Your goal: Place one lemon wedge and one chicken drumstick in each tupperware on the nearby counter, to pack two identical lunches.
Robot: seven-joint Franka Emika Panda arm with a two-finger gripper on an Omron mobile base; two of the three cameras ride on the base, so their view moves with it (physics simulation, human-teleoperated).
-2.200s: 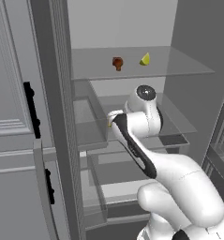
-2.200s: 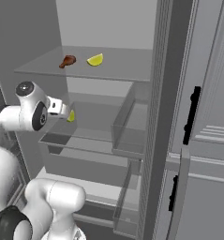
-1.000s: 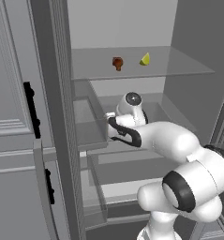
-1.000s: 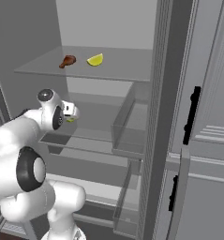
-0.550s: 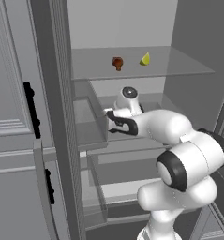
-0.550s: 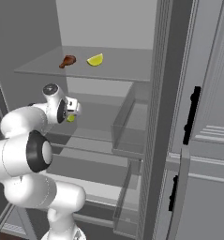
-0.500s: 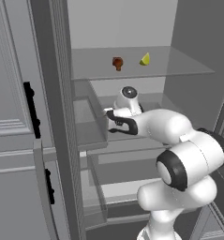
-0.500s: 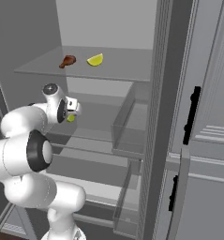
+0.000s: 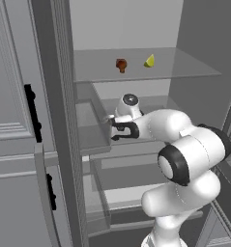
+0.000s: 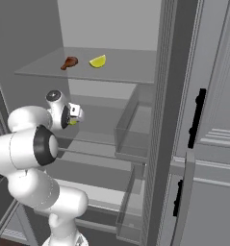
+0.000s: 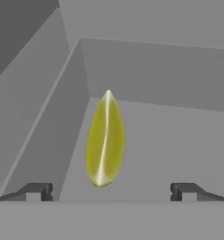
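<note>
**Step in hand: reach for lower-shelf lemon wedge**

I have the arm inside the open fridge (image 9: pixel 194 29). The gripper (image 11: pixel 111 190) is fully open and empty, the lemon wedge (image 11: pixel 105 139) lying centred just ahead of the fingertips. Next move, in my judgement: advance, then close.

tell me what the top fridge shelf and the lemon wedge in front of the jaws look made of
Top shelf: looks like clear glass or plastic, since the wall behind shows through it. Lemon wedge: yellow cut flesh with a pale pith edge down the middle, so moist fruit pulp, though rendered.
</note>
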